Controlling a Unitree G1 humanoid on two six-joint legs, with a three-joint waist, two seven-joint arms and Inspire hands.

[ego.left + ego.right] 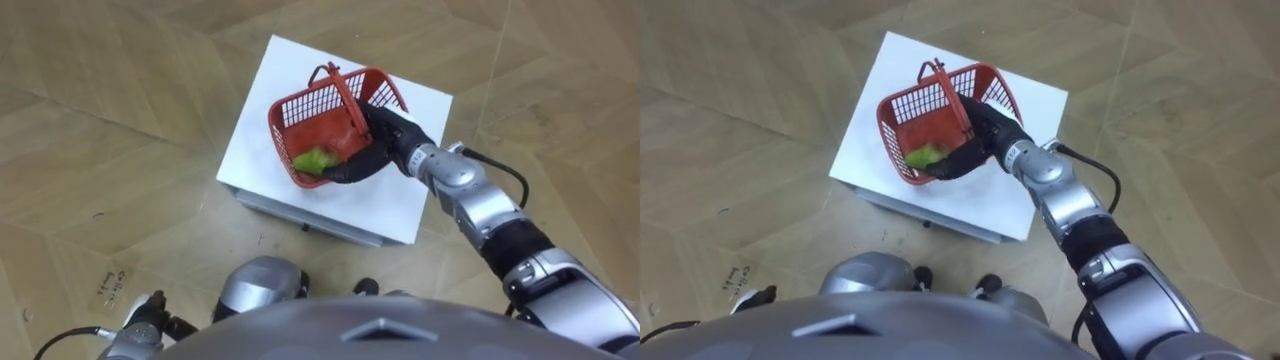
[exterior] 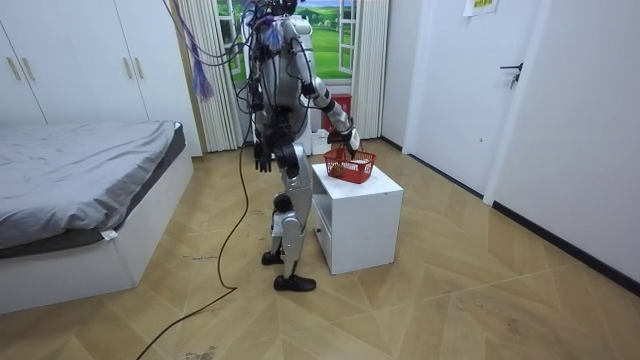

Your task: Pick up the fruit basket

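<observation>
The robot stands close against a low white worktop [image 1: 265,120] on the wooden floor, and the red basket [image 1: 305,110] is on top of it, towards the far side. A green fruit [image 1: 315,160] lies in the bottom of the basket. The right hand [image 1: 388,135] is at the basket's right side. Its fingers are curled in over the rim next to the foot of the handle [image 1: 340,90], and its thumb is by the near wall, but the hand is open and not clamped on the basket. The basket looks tipped, but I cannot tell whether its base has left the worktop. In the room view it sits at or barely above the top. The left hand [image 2: 262,157] hangs at the robot's side, fingers loose and holding nothing.

As I judge it, the reach is done but the grip is not. What is left is the grip and then the lift itself, bringing the basket clear of the worktop without spilling the fruit.
</observation>
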